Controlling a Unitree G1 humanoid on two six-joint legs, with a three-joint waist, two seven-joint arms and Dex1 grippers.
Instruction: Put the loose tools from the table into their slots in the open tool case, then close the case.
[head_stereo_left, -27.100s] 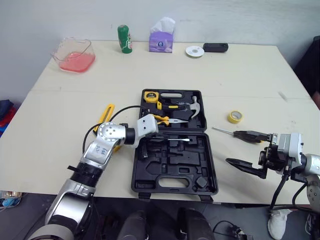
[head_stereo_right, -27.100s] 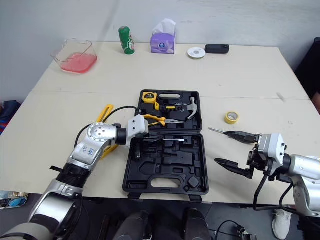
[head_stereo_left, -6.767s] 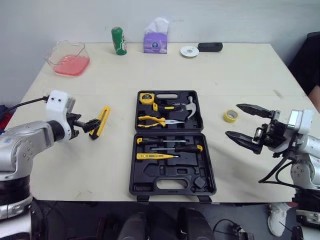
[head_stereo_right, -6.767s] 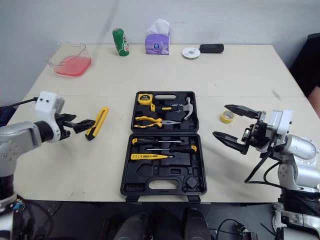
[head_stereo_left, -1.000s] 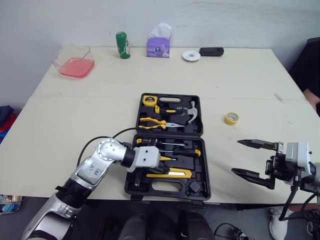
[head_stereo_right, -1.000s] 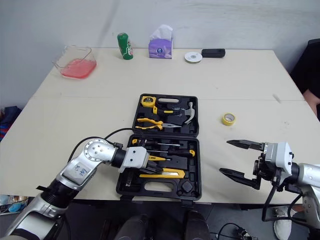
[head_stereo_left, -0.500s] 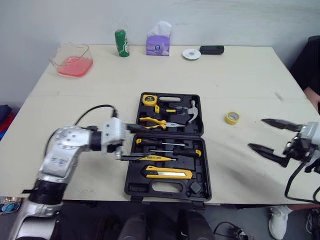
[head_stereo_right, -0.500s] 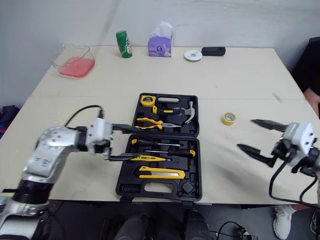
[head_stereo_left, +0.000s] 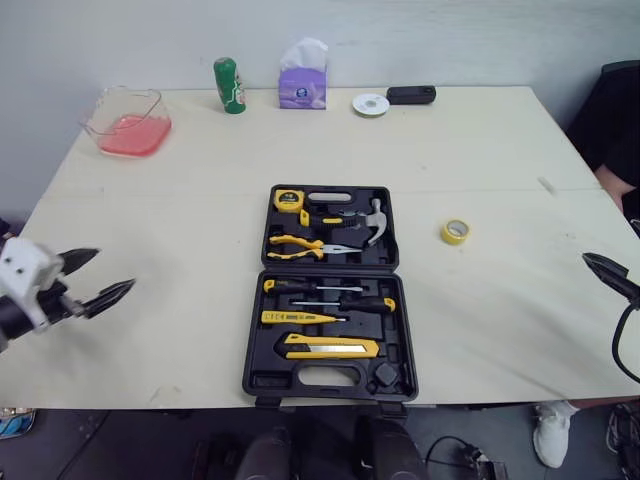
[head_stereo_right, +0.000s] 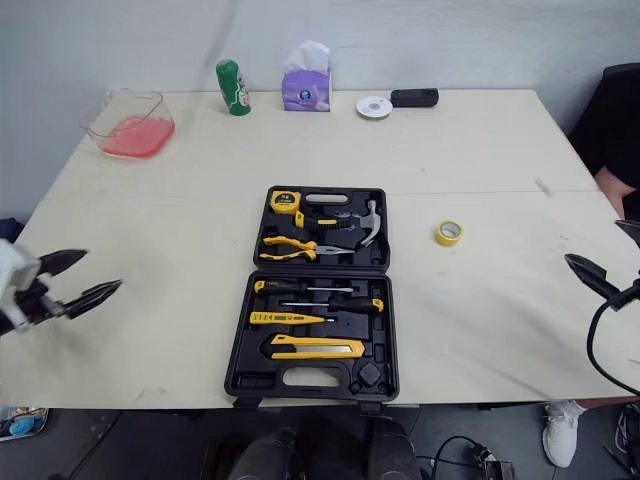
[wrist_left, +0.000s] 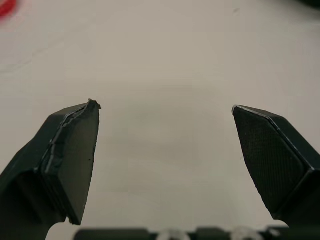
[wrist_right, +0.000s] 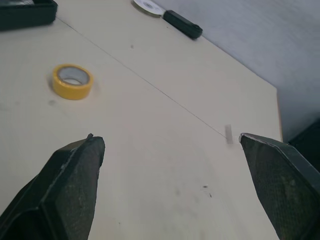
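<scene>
The one loose thing you have left is the yellow tape roll (head_stereo_left: 455, 231). It lies flat on the table (head_stereo_left: 180, 180) with its hole facing up, just to the right of the open tool case (head_stereo_left: 402, 335).

Your right claw (wrist_right: 167, 135) is the nearer one. The roll lies to its left and a bit farther away from you, between the claw and the case. The claw is wide open and holds nothing. The roll is round, so it has no long side. I think you can come down on it from any way, with one finger on each side of the ring.

Your left claw (head_stereo_left: 114, 268) is wide open too and empty. It hangs over the left side of the table, well apart from the case, with the whole case between it and the roll.

The case lies open flat, one half near you and one half far. The hammer (head_stereo_left: 372, 218), the pliers (head_stereo_left: 300, 243) and the yellow knife (head_stereo_left: 332, 347) sit in their slots. I cannot tell which slot is for the roll.
</scene>
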